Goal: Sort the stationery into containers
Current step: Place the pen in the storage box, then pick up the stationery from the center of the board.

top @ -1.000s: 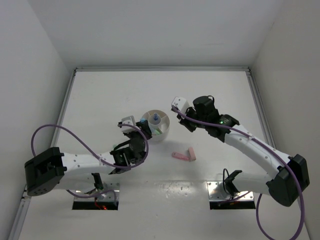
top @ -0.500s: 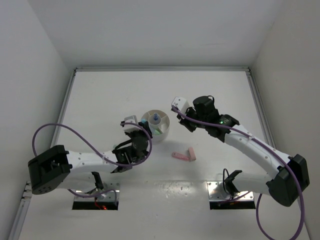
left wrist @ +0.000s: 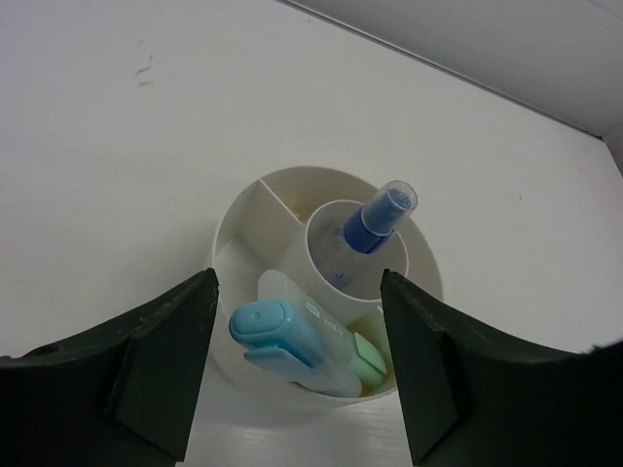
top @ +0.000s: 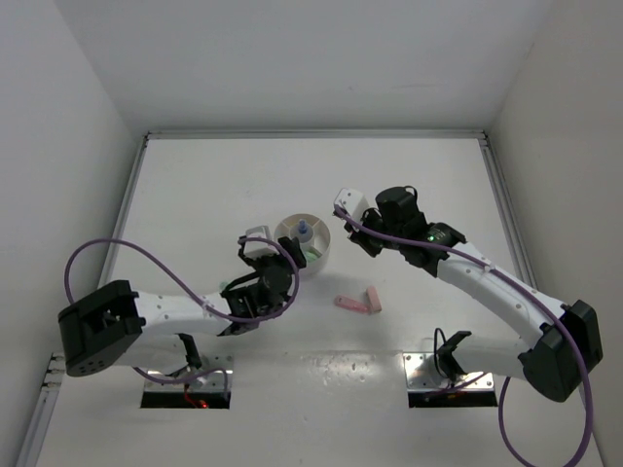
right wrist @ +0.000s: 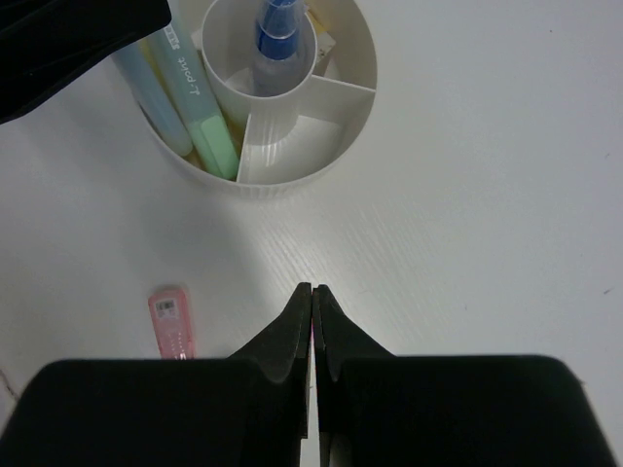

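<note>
The left claw (left wrist: 297, 282) stands wide open over the near rim of the white dish (left wrist: 226, 232) and grips nothing. A light blue marker (left wrist: 282, 331) and a green marker (left wrist: 368, 357) lie in the wedge below it. The dish sits near the middle of the table (top: 224, 185). The right claw (right wrist: 311, 292) is pinched shut and empty. The pink pieces (top: 350, 304) lie on the table toward its near edge.

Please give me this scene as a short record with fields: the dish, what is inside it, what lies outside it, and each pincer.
dish: white, round, wedge compartments around a centre cup
in centre cup: blue-capped bottle, upright
in one wedge: light blue highlighter and green highlighter, side by side
on table: two pink pieces, close together, outside the dish
left pincer: open, empty, over the dish
right pincer: shut, holding nothing, above the table near the dish
</note>
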Controlling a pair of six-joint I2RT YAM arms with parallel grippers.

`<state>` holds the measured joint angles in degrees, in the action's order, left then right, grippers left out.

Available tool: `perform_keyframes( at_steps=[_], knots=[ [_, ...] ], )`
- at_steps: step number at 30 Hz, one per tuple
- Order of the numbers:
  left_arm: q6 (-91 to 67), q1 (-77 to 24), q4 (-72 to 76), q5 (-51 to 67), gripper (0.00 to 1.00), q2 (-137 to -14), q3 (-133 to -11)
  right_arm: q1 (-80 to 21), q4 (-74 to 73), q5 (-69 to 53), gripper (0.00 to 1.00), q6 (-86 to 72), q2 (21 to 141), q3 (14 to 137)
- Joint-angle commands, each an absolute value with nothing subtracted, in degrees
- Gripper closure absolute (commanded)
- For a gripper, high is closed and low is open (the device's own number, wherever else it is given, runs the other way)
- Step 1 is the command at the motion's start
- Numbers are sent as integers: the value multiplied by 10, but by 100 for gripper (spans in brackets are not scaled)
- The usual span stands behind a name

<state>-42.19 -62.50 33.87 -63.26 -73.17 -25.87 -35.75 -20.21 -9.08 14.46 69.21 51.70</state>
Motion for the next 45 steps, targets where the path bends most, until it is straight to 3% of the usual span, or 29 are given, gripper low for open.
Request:
perform_keyframes(
  at_steps=[1,8,10,11,12,13,14,15,16,17,18,19,21,22,23,24,26,27,34,36,37,41,45],
  knots=[
    [-403,-619,352,-638,27,-705,-261,-356,-192,-98,100,149,692,517],
    [-377,-619,306,-661,27,-620,-278,-356,-192,-98,100,149,692,517],
    [-387,-619,238,-690,27,-585,-293,-356,-192,-98,79,149,692,517],
    [-393,-619,214,-708,27,-571,-298,-356,-192,-98,43,149,692,517],
    [-393,-619,193,-717,40,-555,-304,-356,-198,-91,29,149,698,517],
    [-430,-619,126,-728,58,-522,-304,-356,-206,-84,21,149,698,517],
    [-463,-619,78,-742,82,-506,-323,-356,-216,-84,19,149,709,525],
    [-507,-619,20,-770,100,-491,-334,-356,-226,-74,22,141,726,536],
    [-562,-619,-46,-778,100,-480,-344,-356,-244,-74,31,135,736,542],
    [-650,-619,-153,-778,100,-462,-359,-356,-256,-65,47,129,746,550],
    [-686,-619,-196,-767,100,-455,-359,-356,-269,-60,79,120,757,569],
    [-729,-619,-243,-753,100,-449,-369,-356,-303,-60,88,104,776,580],
    [-859,-607,-373,-695,87,-449,-381,-356,-330,-75,100,81,788,594],
    [-947,-593,-446,-676,71,-449,-388,-356,-348,-81,100,73,800,600],
    [-992,-585,-479,-660,61,-449,-388,-356,-354,-81,100,66,806,600],
    [-1031,-580,-504,-635,48,-454,-378,-356,-366,-81,100,49,814,600],
    [-1076,-575,-519,-622,41,-454,-358,-356,-366,-56,85,36,830,600],
    [-1085,-575,-519,-622,38,-447,-333,-356,-376,-55,73,36,851,594],
    [-1094,-570,-508,-617,32,-394,-287,-356,-424,-28,52,4,912,589],
    [-1094,-570,-508,-623,32,-394,-282,-356,-425,-17,37,-2,913,578],
    [-1094,-570,-508,-623,32,-389,-276,-356,-425,-11,20,-2,908,571],
    [-1089,-570,-496,-623,31,-388,-265,-356,-431,-16,14,-7,897,571],
    [-1089,-570,-490,-623,31,-388,-258,-356,-437,-32,26,-7,920,560]
  ],
)
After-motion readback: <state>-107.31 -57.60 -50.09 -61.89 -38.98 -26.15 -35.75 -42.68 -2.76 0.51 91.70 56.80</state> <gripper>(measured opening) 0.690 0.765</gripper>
